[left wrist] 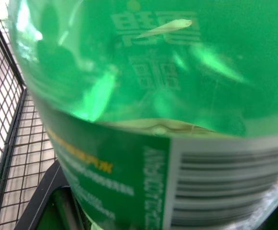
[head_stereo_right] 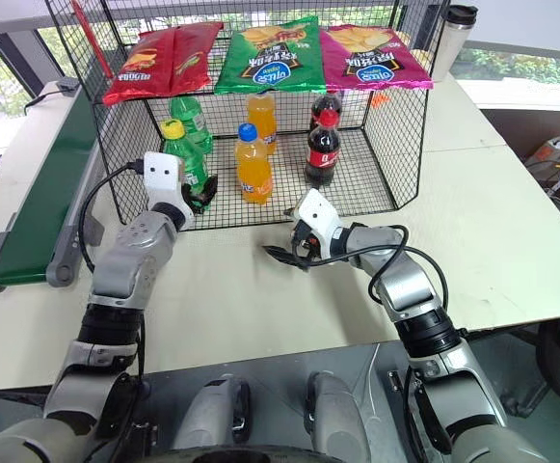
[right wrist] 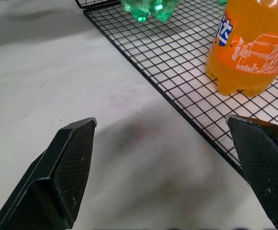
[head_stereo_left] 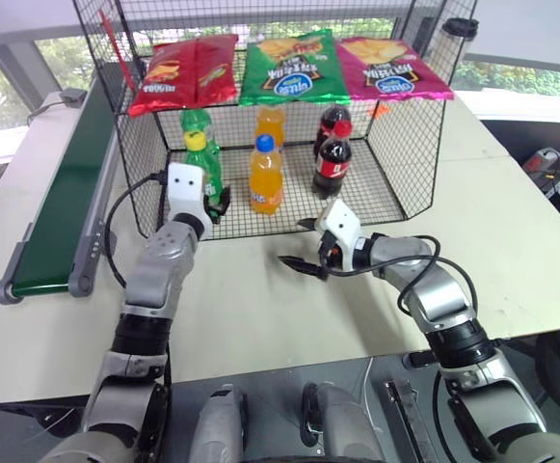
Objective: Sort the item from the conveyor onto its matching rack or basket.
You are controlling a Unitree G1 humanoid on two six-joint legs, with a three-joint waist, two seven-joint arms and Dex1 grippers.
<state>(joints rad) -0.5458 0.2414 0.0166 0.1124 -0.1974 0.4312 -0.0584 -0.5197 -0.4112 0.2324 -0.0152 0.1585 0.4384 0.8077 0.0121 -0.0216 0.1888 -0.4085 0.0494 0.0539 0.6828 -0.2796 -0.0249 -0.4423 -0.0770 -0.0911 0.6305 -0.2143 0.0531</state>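
The item (head_stereo_left: 206, 166), a clear green bottle with a yellow cap, stands upright just inside the front left corner of the black wire-mesh cage (head_stereo_left: 407, 135). My left gripper (head_stereo_left: 218, 203) is shut on its lower body, and its label (left wrist: 129, 182) is pressed close in the left wrist view. Its base (right wrist: 148, 7) is down at the grid floor. My right gripper (head_stereo_left: 297, 243) hovers open over the table just in front of the cage, holding nothing. One of its fingers (right wrist: 67, 167) is seen over bare tabletop. The conveyor (head_stereo_left: 63, 193) runs along the cage's left side.
In the cage stand another green bottle (head_stereo_left: 194, 120), two orange bottles (head_stereo_left: 266, 176) and two cola bottles (head_stereo_left: 333, 159). Three snack bags (head_stereo_left: 294, 66) lie on its top. A dark tumbler (head_stereo_right: 451, 34) stands behind the cage on the right.
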